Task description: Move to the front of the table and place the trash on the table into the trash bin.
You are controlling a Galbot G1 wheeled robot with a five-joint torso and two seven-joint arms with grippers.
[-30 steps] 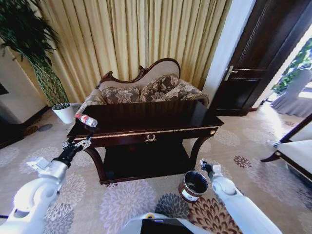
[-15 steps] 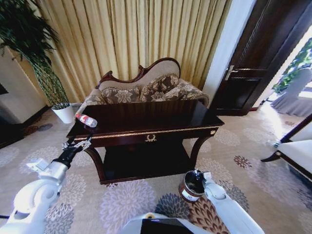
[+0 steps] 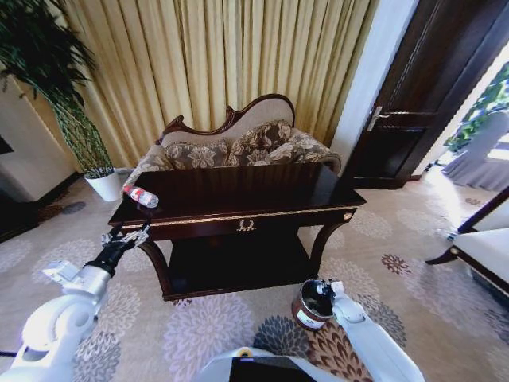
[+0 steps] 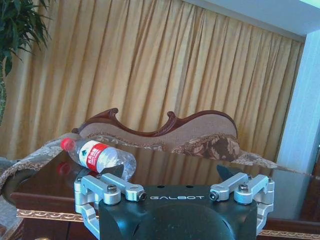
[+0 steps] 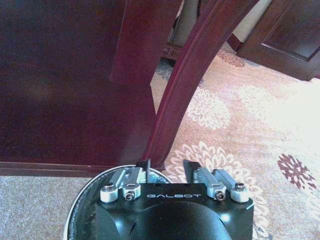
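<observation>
The trash, a clear bottle [image 3: 141, 196] with a red cap, lies on its side at the left end of the dark table [image 3: 246, 205]. My left gripper [image 3: 127, 236] is open just in front of that table corner. In the left wrist view the bottle [image 4: 100, 156] lies just beyond the open left gripper [image 4: 172, 172]. The trash bin [image 3: 310, 306] stands on the carpet by the table's right front leg. My right gripper [image 3: 320, 286] is at the bin's far rim. In the right wrist view the right gripper [image 5: 167, 167] has narrowed jaws with a gap, over the bin rim [image 5: 80, 212].
A patterned sofa [image 3: 235, 147] stands behind the table, with curtains behind it. A white plant pot [image 3: 105, 185] sits at the far left. A dark door [image 3: 429, 95] is at the right. The table's curved leg [image 5: 180, 90] rises right beyond the bin.
My right gripper has moved down to the bin's rim, and its jaws are opening. The left arm and the bottle have barely shifted.
</observation>
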